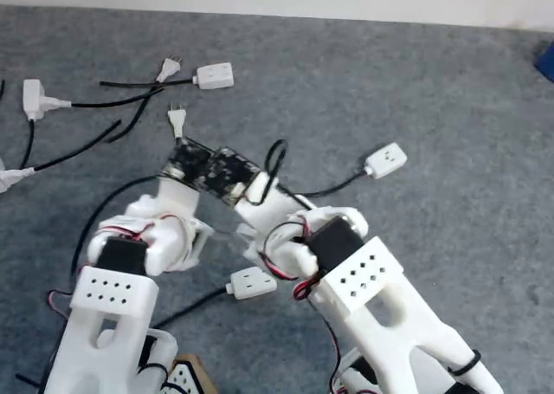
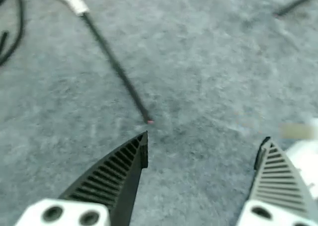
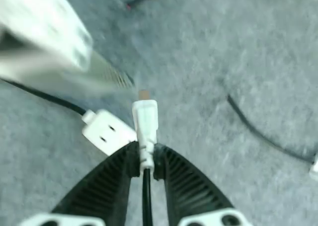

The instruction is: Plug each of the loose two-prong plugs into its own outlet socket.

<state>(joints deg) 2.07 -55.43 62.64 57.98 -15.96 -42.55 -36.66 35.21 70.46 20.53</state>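
Right claw [image 3: 145,149] was pinching a white plug [image 3: 145,119] at its cable end, long axis in line with the claw, prongs leading. The outlet socket [image 3: 107,131] lay on the tabletop [image 3: 223,47] just beside the plug, off the prong line; realignment judged necessary. Left claw [image 2: 204,136] stood spread, holding nothing.

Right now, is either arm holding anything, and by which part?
The right jaws pinch the white plug at its rear, where the cable leaves; the left jaws stand open, empty.

Four sockets [image 1: 215,75] [image 1: 385,160] [image 1: 253,282] [image 1: 33,93], at least four plugs [image 1: 170,67] [image 1: 177,117] [image 1: 57,104] [image 3: 145,119]
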